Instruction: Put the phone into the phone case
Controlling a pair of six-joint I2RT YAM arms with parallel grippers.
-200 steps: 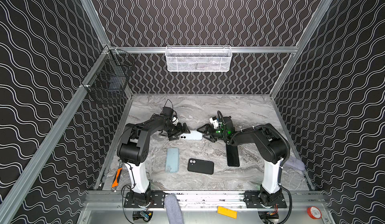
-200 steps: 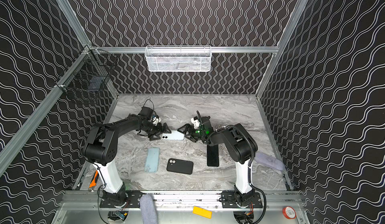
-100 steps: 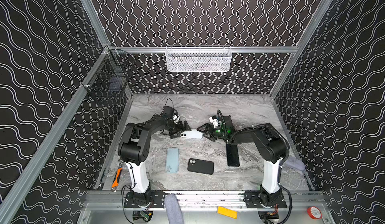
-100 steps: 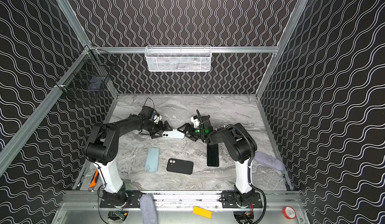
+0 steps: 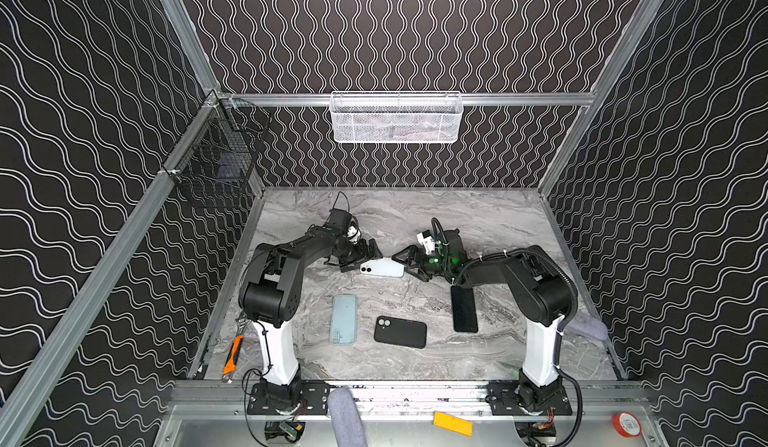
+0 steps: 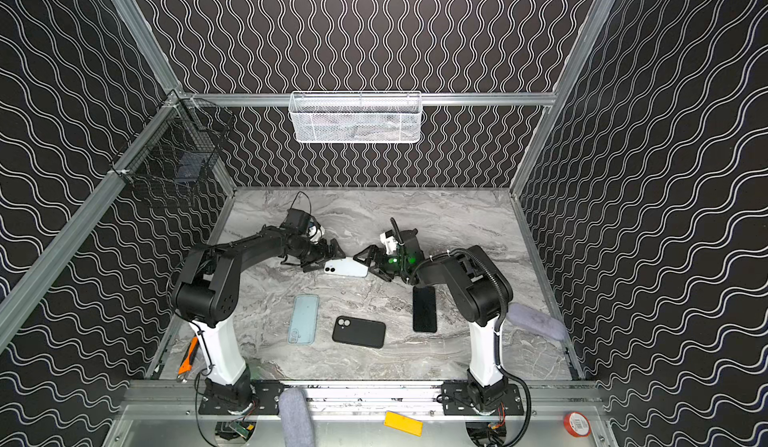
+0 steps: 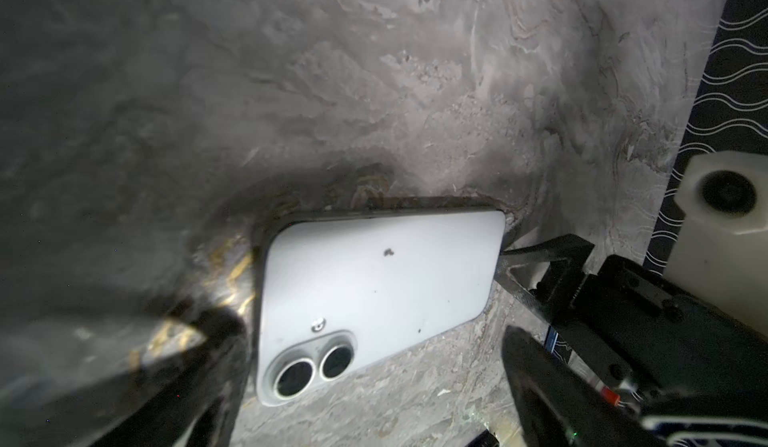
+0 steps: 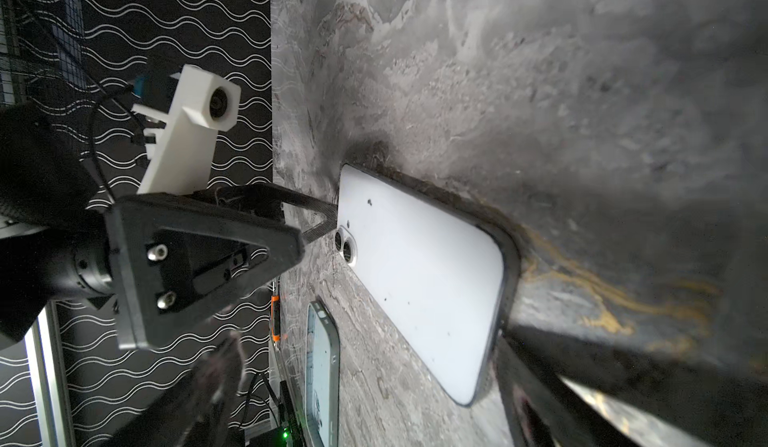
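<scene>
A white phone (image 5: pixel 382 267) (image 6: pixel 346 267) lies back up on the marble table, its two lenses toward the left arm. My left gripper (image 5: pixel 359 260) (image 7: pixel 370 366) is open around the lens end, one finger tip against that edge. At the opposite end my right gripper (image 5: pixel 405 265) (image 8: pixel 374 382) is also open, with a finger tip on the end edge. Neither holds the phone (image 7: pixel 374 291) (image 8: pixel 419 282). Nearer the front lie a light blue phone case (image 5: pixel 344 319) (image 8: pixel 322 378), open side up, and a black case (image 5: pixel 400 332) showing two lens holes.
A black phone (image 5: pixel 464 309) lies screen up beside the right arm. An orange-handled tool (image 5: pixel 232 355) rests at the table's left edge, a grey cloth (image 5: pixel 586 326) at the right edge. A white mesh basket (image 5: pixel 396 117) and a black wire basket (image 5: pixel 220 166) hang on the walls.
</scene>
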